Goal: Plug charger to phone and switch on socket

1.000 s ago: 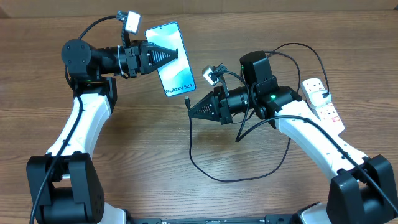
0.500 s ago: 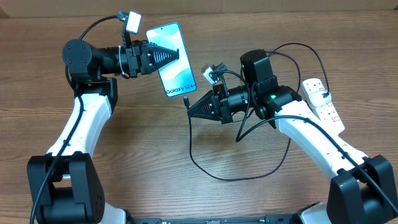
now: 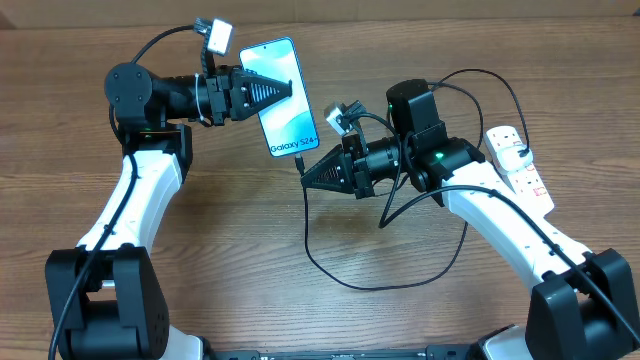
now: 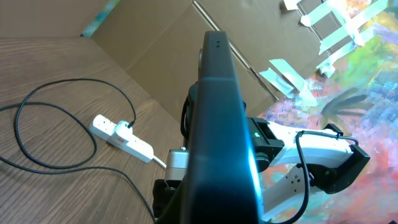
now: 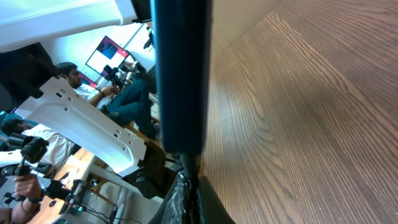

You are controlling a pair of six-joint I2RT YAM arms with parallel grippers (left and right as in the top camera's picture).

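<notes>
The phone [image 3: 285, 100], its light screen reading "Galaxy S24", is held tilted above the table by my left gripper [image 3: 291, 88], which is shut on its left edge. In the left wrist view the phone [image 4: 221, 118] stands edge-on and hides the jaws. My right gripper [image 3: 306, 172] is shut on the small black plug [image 3: 299, 161] of the charger, whose thin cable [image 3: 330, 277] loops over the table. The plug [image 5: 190, 163] sits right at the phone's [image 5: 182, 74] lower edge. The white socket [image 3: 522, 165] lies at the far right, away from both grippers.
The socket [image 4: 122, 137] with a black cable [image 4: 37, 165] looping beside it lies on the wooden table. A cardboard wall [image 4: 155, 50] rises behind the table. Black cables [image 3: 480, 78] arch over the right arm.
My left gripper has carried the phone a little to the right, toward the plug. The right arm and the plug have stayed where they were.
</notes>
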